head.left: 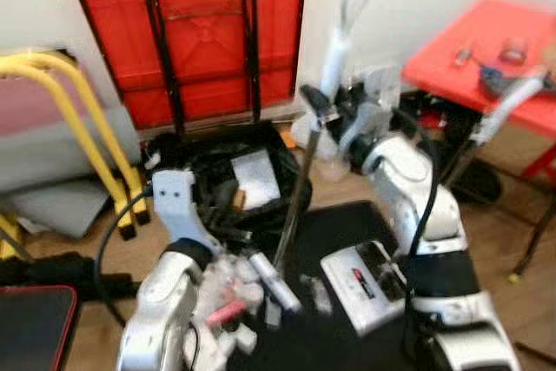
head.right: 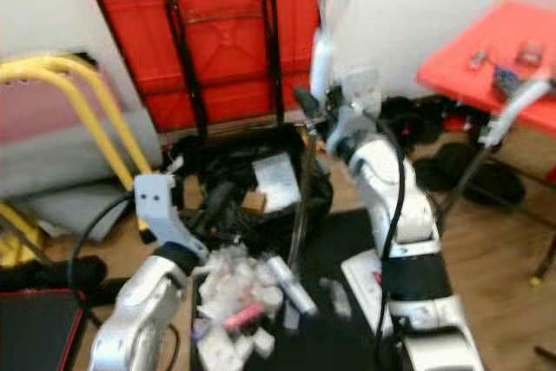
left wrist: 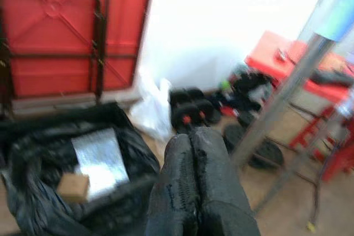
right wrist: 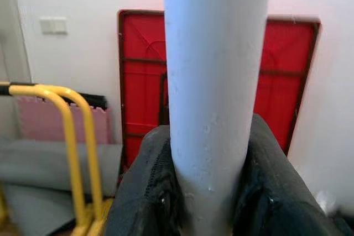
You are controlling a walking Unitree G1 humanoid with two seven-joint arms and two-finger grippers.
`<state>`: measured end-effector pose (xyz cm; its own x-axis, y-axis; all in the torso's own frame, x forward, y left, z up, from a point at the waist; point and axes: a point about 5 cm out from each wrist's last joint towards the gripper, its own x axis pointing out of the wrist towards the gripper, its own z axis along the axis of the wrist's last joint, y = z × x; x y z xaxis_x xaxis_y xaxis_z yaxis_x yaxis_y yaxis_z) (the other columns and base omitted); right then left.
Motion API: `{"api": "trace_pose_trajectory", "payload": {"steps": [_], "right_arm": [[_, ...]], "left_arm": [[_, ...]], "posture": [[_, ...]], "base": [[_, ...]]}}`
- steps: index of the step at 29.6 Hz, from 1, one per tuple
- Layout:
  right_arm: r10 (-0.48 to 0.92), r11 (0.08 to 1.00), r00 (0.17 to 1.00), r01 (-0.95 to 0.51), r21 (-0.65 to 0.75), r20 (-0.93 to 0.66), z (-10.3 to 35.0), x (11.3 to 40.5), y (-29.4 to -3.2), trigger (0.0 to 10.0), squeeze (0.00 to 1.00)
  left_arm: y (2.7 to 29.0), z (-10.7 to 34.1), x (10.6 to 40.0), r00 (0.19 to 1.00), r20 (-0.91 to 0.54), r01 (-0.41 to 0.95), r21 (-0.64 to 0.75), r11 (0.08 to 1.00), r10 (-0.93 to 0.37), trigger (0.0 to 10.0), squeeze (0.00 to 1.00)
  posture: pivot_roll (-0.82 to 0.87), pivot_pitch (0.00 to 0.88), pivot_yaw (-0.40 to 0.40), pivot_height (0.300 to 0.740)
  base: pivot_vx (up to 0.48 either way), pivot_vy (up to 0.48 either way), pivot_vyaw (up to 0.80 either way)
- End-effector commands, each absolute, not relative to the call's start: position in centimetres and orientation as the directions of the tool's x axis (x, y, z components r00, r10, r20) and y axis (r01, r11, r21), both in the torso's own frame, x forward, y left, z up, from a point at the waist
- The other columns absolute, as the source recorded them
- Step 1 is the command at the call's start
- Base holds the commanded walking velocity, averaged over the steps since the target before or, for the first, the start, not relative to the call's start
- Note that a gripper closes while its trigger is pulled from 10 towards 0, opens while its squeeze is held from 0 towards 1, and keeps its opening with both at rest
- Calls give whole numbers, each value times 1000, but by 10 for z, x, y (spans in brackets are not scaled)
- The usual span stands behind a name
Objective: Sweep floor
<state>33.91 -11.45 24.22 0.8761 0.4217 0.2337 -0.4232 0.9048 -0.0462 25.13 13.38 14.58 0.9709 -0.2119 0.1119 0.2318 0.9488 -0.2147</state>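
Broom handle [right wrist: 213,81] between right fingers [right wrist: 146,192], apparently.

The wooden floor [head.left: 512,232] carries a black mat [head.left: 347,223], and on the mat lie a heap of litter [head.left: 252,293] and a white dustpan [head.left: 369,284]. Behind the mat a black rubbish bag [head.left: 234,175] sits open on the floor, near dumbbells [left wrist: 191,111] by the wall. A grey pad [head.left: 56,206] lies at the left beside yellow legs [head.left: 113,180].
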Motion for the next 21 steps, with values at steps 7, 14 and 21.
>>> {"api": "trace_pose_trajectory", "payload": {"steps": [7, 14, 21], "right_arm": [[505, 856, 807, -513, -58, 307, 257, 328, -99, 10000, 0], [526, 842, 799, -538, -46, 290, 253, 326, -97, 10000, 0], [534, 833, 794, -553, -21, 292, 252, 324, -95, 10000, 0]], "left_arm": [[139, 142, 251, 981, 91, 185, -223, 957, -169, 10000, 0], [139, 141, 250, 983, 79, 180, -231, 956, -166, 10000, 0], [139, 140, 249, 980, 73, 196, -214, 957, -184, 10000, 0]], "posture": [[-78, 0, -40, 740], [-78, 0, -38, 740], [-77, 0, -35, 740]], "base": [[244, 0, 0], [0, 0, 0], [0, 0, 0]]}}
